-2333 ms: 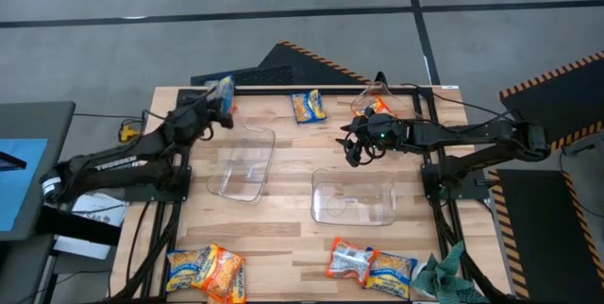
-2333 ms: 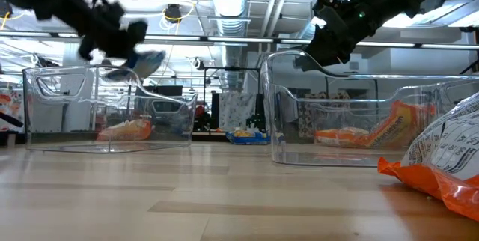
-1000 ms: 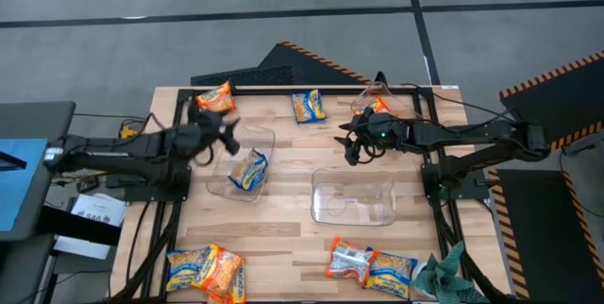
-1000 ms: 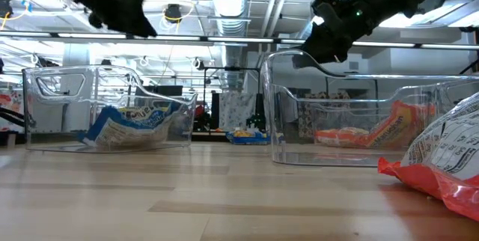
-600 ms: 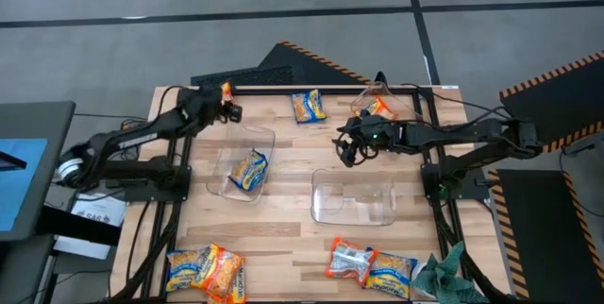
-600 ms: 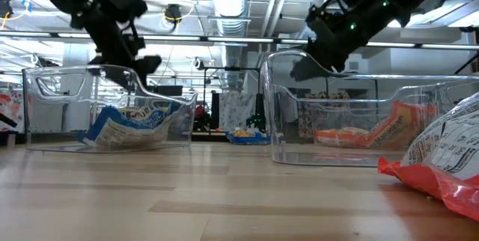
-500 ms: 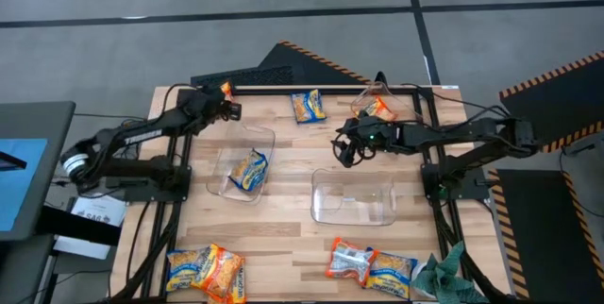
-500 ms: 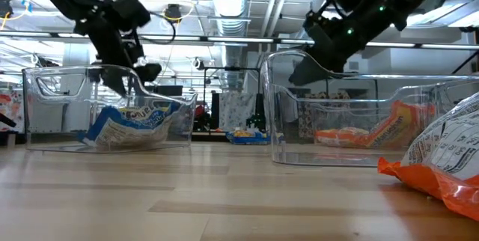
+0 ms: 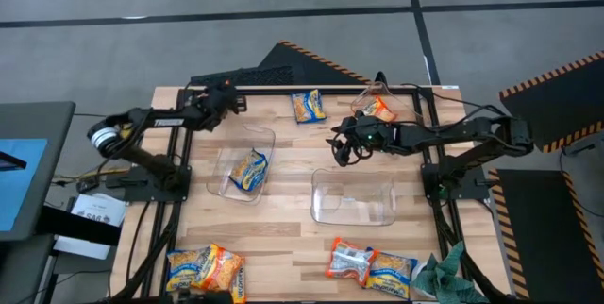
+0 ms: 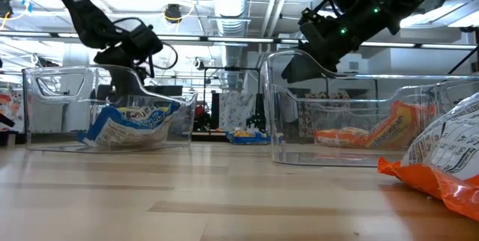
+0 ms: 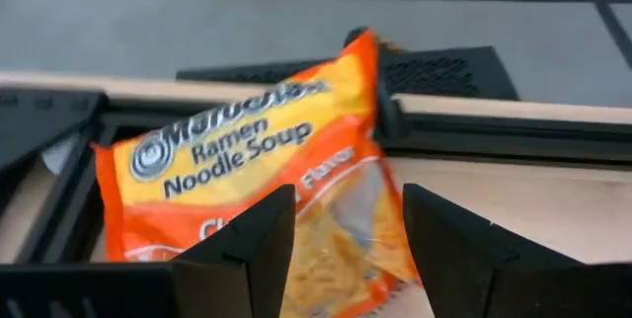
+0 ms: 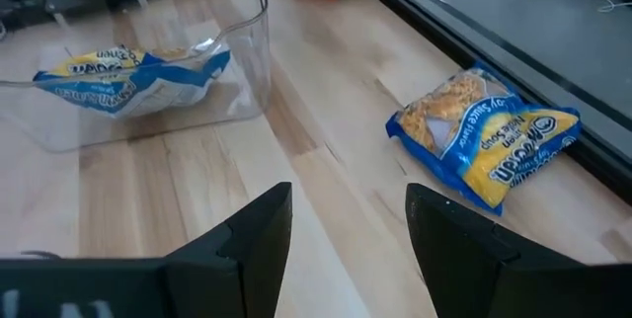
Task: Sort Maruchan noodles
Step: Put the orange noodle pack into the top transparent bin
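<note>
Two clear bins are sitting mid-table: the left bin (image 9: pixel 247 162) is holding one yellow-and-blue noodle packet (image 9: pixel 247 169), while the right bin (image 9: pixel 353 199) is holding none. The left gripper (image 9: pixel 226 99) is hovering at the far-left corner with its fingers spread apart over an orange Maruchan Ramen Noodle Soup packet (image 11: pixel 262 195). The right gripper (image 9: pixel 340 148), fingers parted and holding nothing, is hanging near the far middle, close to a blue-and-yellow packet (image 9: pixel 307 106). More packets are lying along the near edge (image 9: pixel 206 270), (image 9: pixel 371 262), and another orange packet (image 9: pixel 378 109) is lying far right.
</note>
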